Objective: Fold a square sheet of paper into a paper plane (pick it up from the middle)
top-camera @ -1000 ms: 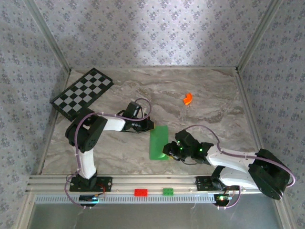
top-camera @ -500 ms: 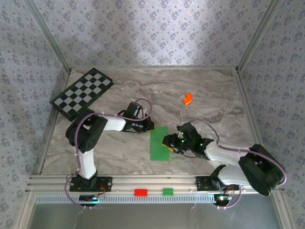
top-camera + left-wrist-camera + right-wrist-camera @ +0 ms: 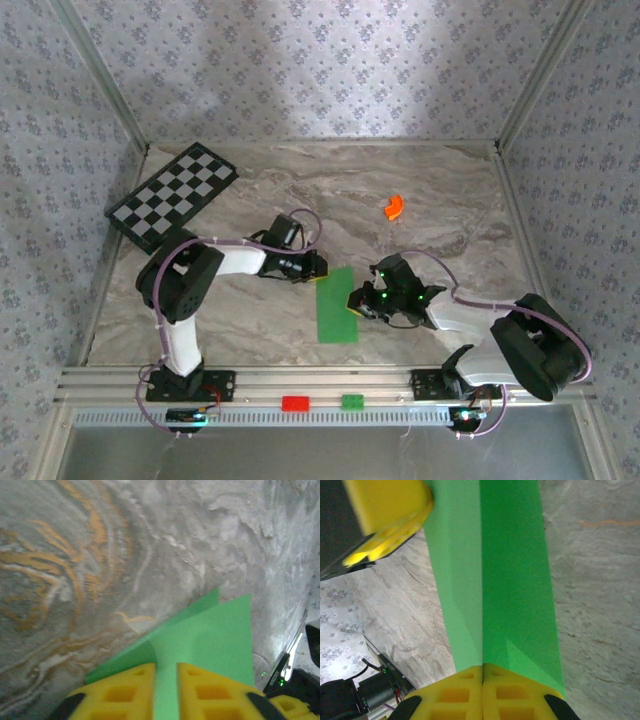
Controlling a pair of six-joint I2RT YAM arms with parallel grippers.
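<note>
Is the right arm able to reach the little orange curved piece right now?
Probably yes. The small orange curved piece lies on bare marble table with nothing between it and the right gripper, but that gripper is shut on the green paper sheet and must let go first.

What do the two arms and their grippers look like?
Both the left arm and the right arm have white links, bulky black joints and a pale lilac cable looping along. Green lights glow near the right wrist. The left gripper and right gripper have yellow fingers with square recesses.
</note>
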